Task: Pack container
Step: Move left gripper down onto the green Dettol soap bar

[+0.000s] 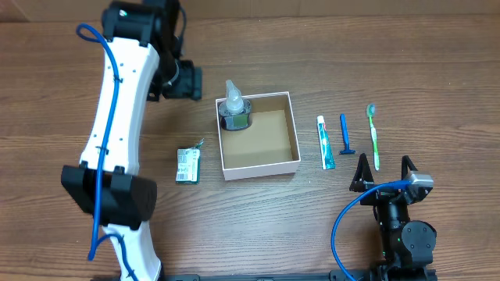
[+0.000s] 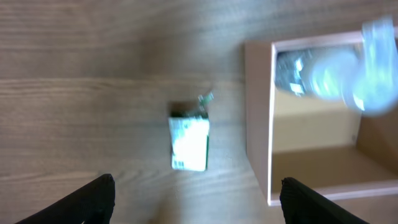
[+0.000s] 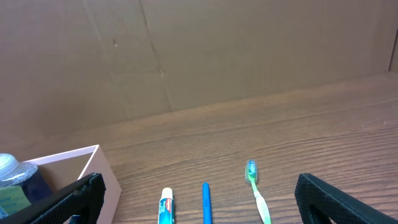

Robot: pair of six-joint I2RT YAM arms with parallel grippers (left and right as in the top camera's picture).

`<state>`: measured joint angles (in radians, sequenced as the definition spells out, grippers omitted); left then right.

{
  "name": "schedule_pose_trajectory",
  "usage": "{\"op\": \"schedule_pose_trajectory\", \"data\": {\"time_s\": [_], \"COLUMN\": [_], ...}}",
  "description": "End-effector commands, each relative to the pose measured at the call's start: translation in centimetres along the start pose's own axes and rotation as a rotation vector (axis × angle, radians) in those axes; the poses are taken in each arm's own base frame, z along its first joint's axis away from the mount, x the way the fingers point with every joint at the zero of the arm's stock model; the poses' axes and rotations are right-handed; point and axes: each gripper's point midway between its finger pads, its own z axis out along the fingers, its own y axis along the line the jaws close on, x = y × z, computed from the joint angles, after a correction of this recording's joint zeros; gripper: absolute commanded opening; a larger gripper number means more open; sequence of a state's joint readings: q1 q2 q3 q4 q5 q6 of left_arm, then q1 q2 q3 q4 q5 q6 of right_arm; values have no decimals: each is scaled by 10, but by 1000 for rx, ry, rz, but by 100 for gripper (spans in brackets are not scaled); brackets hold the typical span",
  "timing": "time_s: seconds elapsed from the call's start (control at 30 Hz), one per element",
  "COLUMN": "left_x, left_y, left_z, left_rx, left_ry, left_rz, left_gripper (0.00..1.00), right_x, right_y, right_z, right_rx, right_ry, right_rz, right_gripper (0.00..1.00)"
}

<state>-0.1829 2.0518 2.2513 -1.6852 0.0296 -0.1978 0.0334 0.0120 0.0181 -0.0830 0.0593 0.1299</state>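
Note:
The container (image 1: pixel 269 139), a square shallow box with white walls and a brown floor, sits mid-table. A clear bottle (image 1: pixel 233 109) stands in its far-left corner. A toothpaste tube (image 1: pixel 325 143), a blue razor (image 1: pixel 344 134) and a green toothbrush (image 1: pixel 373 137) lie side by side to its right. A small green-white packet (image 1: pixel 187 165) lies to its left. My left gripper (image 1: pixel 185 78) is open and empty, raised above the table left of the box. My right gripper (image 1: pixel 384 173) is open and empty, just in front of the razor and toothbrush.
The left wrist view is blurred and shows the packet (image 2: pixel 189 143), the box wall (image 2: pixel 258 118) and the bottle (image 2: pixel 336 74). The right wrist view shows the box corner (image 3: pixel 68 165), toothpaste (image 3: pixel 165 208), razor (image 3: pixel 206 202), toothbrush (image 3: pixel 256 190) and a cardboard backdrop (image 3: pixel 199 50).

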Motion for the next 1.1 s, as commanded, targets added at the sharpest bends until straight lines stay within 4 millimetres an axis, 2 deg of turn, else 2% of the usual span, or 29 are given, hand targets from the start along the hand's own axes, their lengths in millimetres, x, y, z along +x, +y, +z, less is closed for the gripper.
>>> {"op": "schedule_pose_trajectory", "data": {"time_s": [0.0,0.1,0.23,0.37,0.47,0.6,0.67,0.77,0.9,1.07], "left_x": [38,63,86,105,114,106,100,90,79,77], "left_y": [-5,0,6,11,15,20,21,23,21,19], "left_z": [-11,-10,1,35,76,122,134,136,140,160], "left_rx": [-11,-17,-11,-2,-7,-19,-7,-12,-8,-1], "left_ry": [28,46,15,-6,-1,-56,-92,-134,-184,-184], "left_rz": [70,73,73,48,32,32,23,19,98,112], "left_gripper": [84,84,85,87,93,100,100,99,97,96], "right_x": [1,1,1,1,1,1,1,1,1,1], "right_y": [-1,-1,-1,-1,-1,-1,-1,-1,-1,-1], "right_z": [0,0,0,0,0,0,0,0,0,0], "right_rx": [4,4,4,4,4,4,4,4,4,4], "right_ry": [-5,-5,-5,-5,-5,-5,-5,-5,-5,-5], "right_rz": [-7,-7,-7,-7,-7,-7,-7,-7,-7,-7], "right_gripper": [100,100,100,100,100,100,100,100,100,100]}}
